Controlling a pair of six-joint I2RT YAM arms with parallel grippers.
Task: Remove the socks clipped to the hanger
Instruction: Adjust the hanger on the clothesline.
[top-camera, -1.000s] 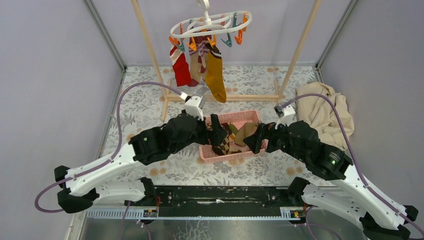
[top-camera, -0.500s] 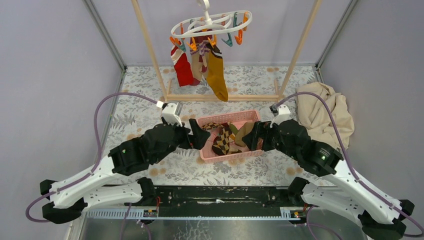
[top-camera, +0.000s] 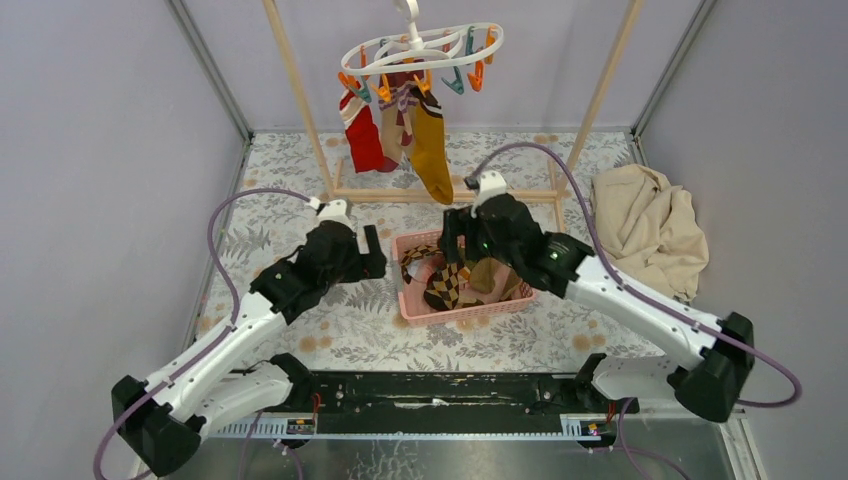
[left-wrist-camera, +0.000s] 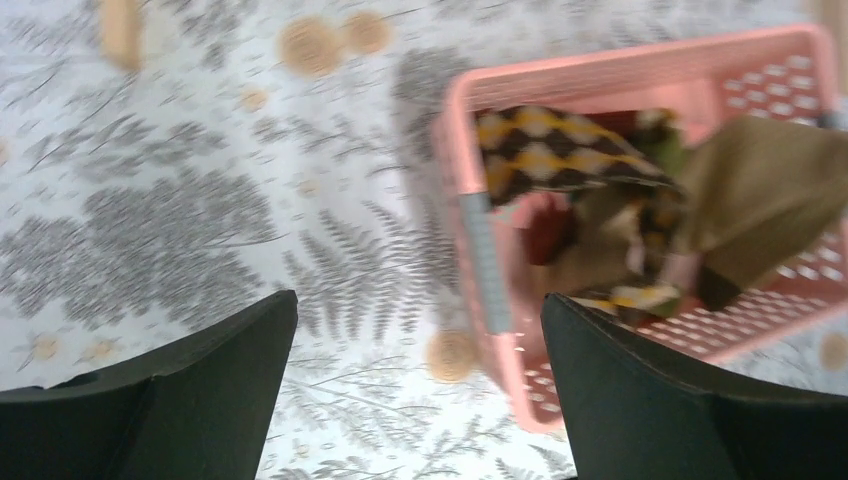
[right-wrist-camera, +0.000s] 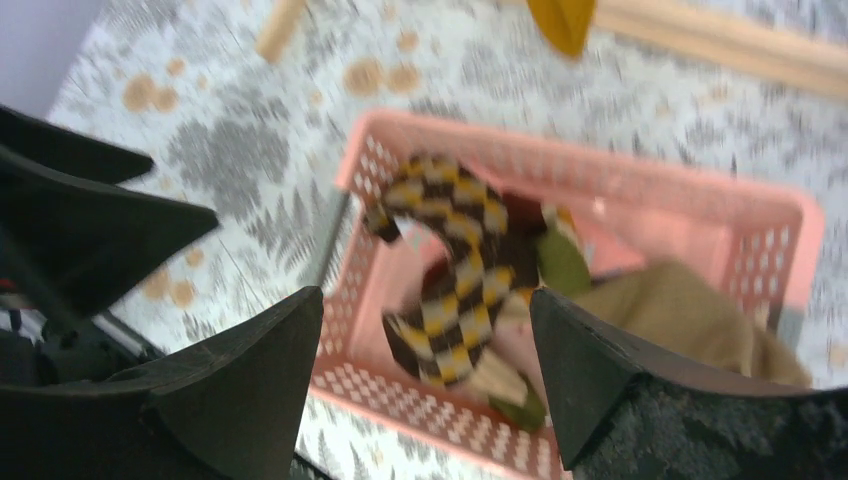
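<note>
Socks (top-camera: 405, 135) clipped to hanger (top-camera: 415, 42) only from above; wrist views: pink basket (left-wrist-camera: 620, 68), jaws spread, empty.

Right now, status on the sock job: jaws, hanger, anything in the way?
Left gripper jaws open, empty, beside pink basket. Right gripper jaws open, empty, over basket. Socks hang clipped on hanger. Nothing seen blocking.

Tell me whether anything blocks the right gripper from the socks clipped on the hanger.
Nothing visible does: the right gripper hovers over the pink basket, with open air between it and the hanging socks.
</note>
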